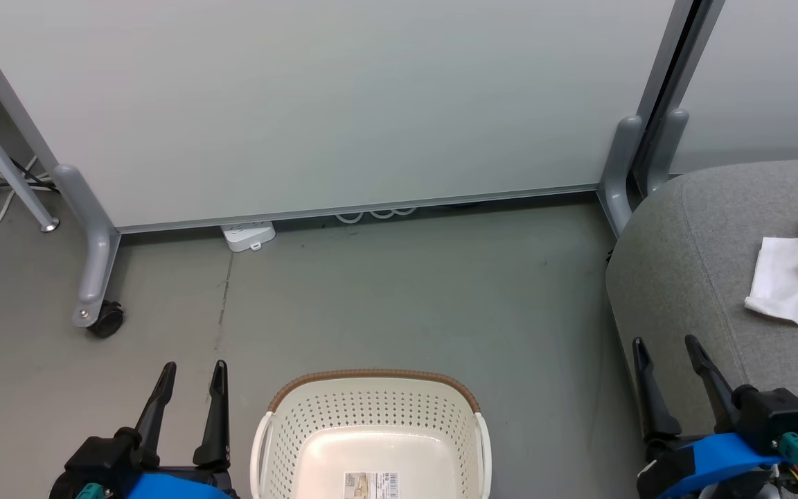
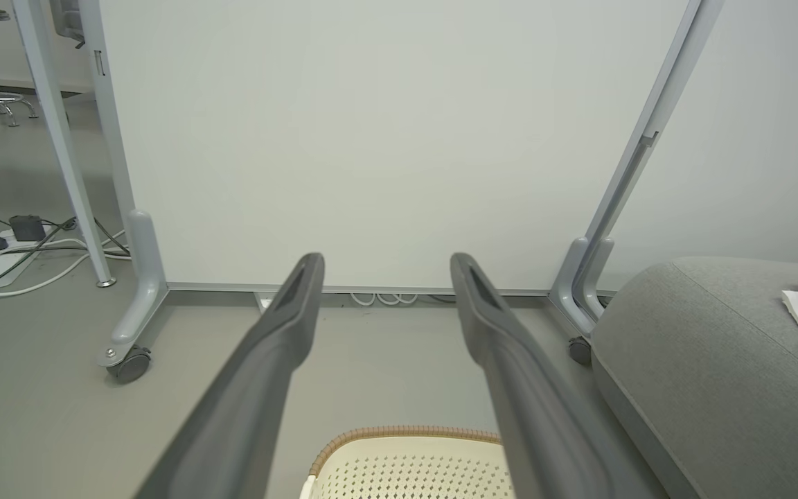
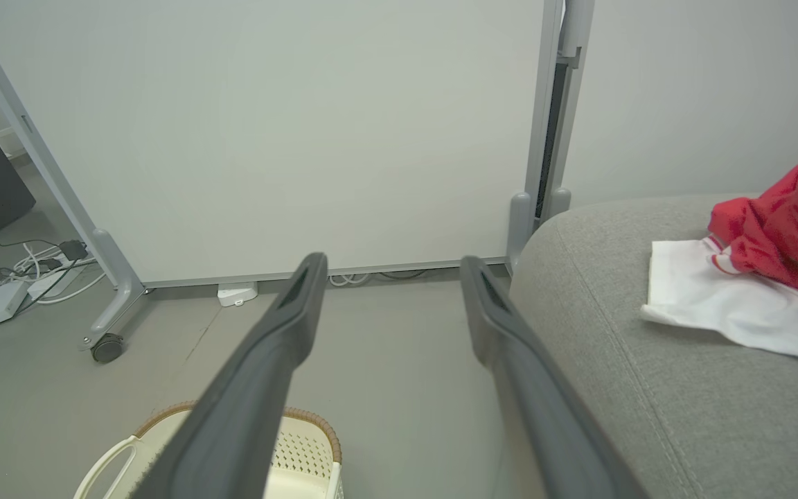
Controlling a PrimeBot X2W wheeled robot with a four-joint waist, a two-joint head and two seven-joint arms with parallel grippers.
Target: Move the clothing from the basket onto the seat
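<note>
The clothing [image 1: 794,287] is laid on the seat [image 1: 690,263] and the basket [image 1: 371,405] is found empty, so the fingers of the left gripper [image 1: 194,367] and right gripper [image 1: 664,343] are held apart.

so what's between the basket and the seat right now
Bare grey floor lies between the basket and the seat, as the head view shows; the open right gripper hangs by the seat's near edge.

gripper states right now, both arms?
Left gripper: open, holding nothing.
Right gripper: open, holding nothing.
</note>
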